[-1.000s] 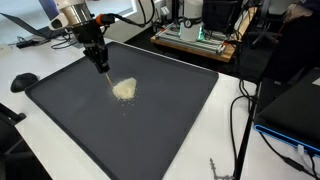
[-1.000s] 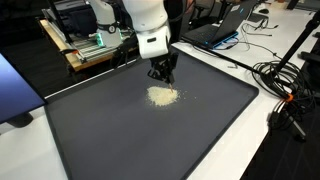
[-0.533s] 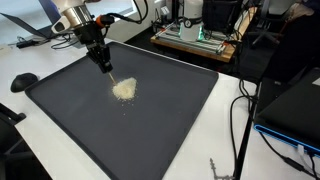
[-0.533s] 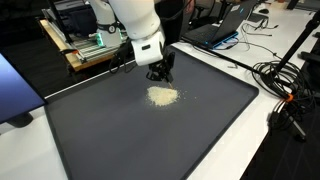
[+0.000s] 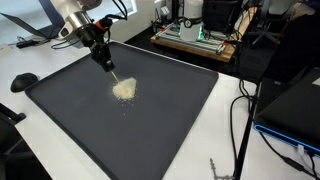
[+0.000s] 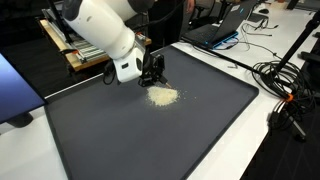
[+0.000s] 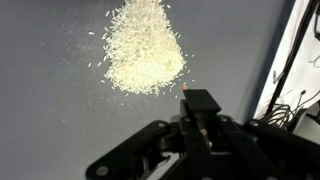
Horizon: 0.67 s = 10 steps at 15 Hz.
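Tabletop (image 5: 232, 140): white, carrying everything; it shows around the mat in both exterior views (image 6: 250, 150).
Mat (image 5: 150, 130): a large dark rectangular sheet lying flat and covering most of the tabletop (image 6: 130, 140).
Arm (image 6: 100, 30): white, leaning in over the mat's far side, with the wrist bent down toward the surface.
Cables (image 6: 285, 85): a black tangle on the tabletop beyond the mat's edge, well apart from the pile.
Pile of grains (image 5: 124, 89): pale, rice-like, on the far half of the mat and inside its edges (image 6: 162, 95). In the wrist view (image 7: 143, 50) it is a rough teardrop. Its long axis runs straight away from the jaws, the narrow end pointing off toward the top of that view and the broad end nearest them (a few stray grains lie around the rim).
Gripper (image 5: 102, 58): low over the mat just beside the pile and not above it (image 6: 152, 72); in the wrist view (image 7: 200, 105) it sits just short of the pile's broad end.
Jaws: pressed together, pinching a stick.
Stick (image 5: 112, 72): thin and pale, slanting down from the jaws toward the pile's near edge; whether its tip touches the grains I cannot tell.
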Motion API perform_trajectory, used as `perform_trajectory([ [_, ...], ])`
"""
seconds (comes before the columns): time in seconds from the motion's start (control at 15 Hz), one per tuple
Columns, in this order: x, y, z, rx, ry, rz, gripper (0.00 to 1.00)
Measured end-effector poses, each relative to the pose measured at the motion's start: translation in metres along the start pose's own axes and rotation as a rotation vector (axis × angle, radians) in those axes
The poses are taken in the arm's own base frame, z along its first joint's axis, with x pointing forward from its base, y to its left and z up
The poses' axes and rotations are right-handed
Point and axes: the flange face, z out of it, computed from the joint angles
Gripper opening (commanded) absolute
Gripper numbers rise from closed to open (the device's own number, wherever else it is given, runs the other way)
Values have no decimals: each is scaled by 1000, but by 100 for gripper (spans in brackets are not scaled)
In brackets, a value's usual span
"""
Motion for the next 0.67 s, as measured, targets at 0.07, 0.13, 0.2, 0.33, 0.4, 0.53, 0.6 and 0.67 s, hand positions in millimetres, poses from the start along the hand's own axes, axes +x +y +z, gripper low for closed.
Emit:
perform_trajectory([
  [0.07,-4,7,1,31,13,14,3],
  [0.13,-8,16,2,61,32,32,3],
  [0.2,-12,24,2,88,56,52,3],
  [0.33,-20,41,1,141,110,98,3],
  [0.4,-24,50,0,163,138,123,3],
  [0.53,-31,66,-2,194,186,172,3],
  [0.6,-35,72,-2,203,205,196,3],
  [0.67,-39,78,-1,212,221,219,3],
])
